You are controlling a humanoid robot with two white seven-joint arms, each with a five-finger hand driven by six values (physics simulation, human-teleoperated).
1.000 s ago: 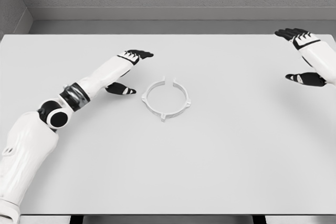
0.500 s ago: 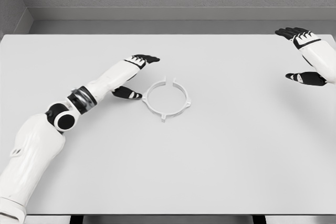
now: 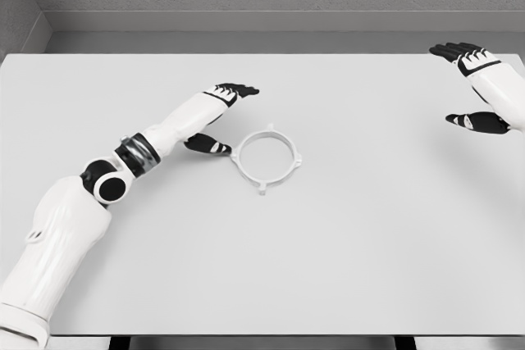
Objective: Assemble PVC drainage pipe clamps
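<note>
A white ring-shaped pipe clamp (image 3: 267, 157) with small tabs lies flat on the white table (image 3: 344, 243), near the middle. My left hand (image 3: 223, 116) is just left of the ring, open, with black fingers (image 3: 238, 89) stretched out above and the thumb (image 3: 209, 146) close to or touching the ring's left rim. It holds nothing. My right hand (image 3: 472, 88) hovers at the far right edge, open and empty, far from the clamp.
A grey wall runs along the table's far edge (image 3: 262, 53). The table's near edge lies at the bottom of the view.
My left hand has slid to the right toward the clamp. The ring has shifted slightly right and its gap at the top has closed. The right hand has stayed put.
</note>
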